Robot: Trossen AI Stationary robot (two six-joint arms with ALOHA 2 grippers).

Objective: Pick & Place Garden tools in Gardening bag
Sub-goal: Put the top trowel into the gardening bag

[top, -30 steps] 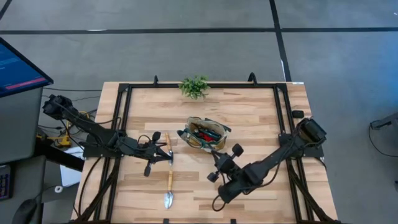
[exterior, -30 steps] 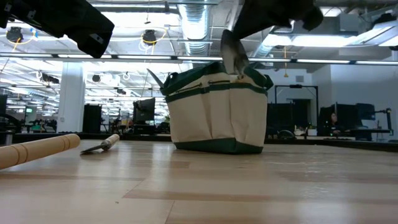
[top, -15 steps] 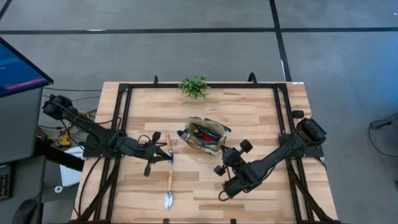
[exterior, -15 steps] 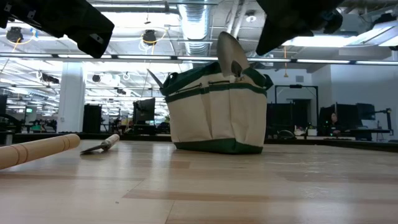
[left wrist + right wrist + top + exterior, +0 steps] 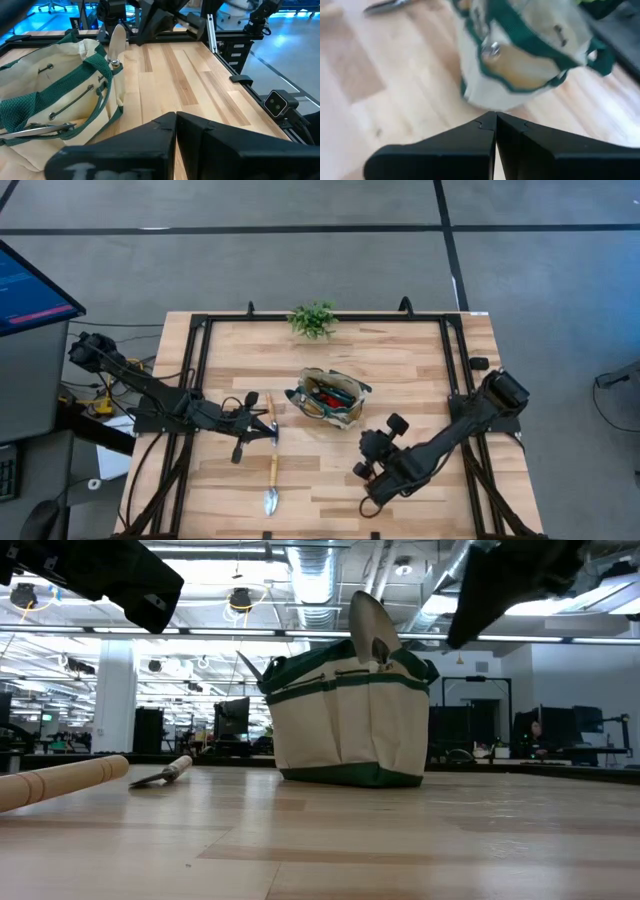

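From above, the bag (image 5: 328, 397) sits mid-table with red and dark tools inside, and one trowel (image 5: 271, 467) lies on the boards at its seven o'clock. The left gripper (image 5: 268, 430) hangs pinched shut and empty at the trowel's handle end; the right gripper (image 5: 373, 456) hovers at the bag's five o'clock, shut, holding nothing. My worry: shut fingers coming down would shove that trowel rather than straddle it.

At table height, a scoop blade (image 5: 373, 630) juts from the bag's mouth at twelve o'clock, so an arm sweeping past could tip the soft bag. The wood (image 5: 320, 840) is pale, smooth and slippery-looking; office ceiling lights beyond.

Left wrist: closed fingers, bag close.

Right wrist: closed fingers, bag ahead.
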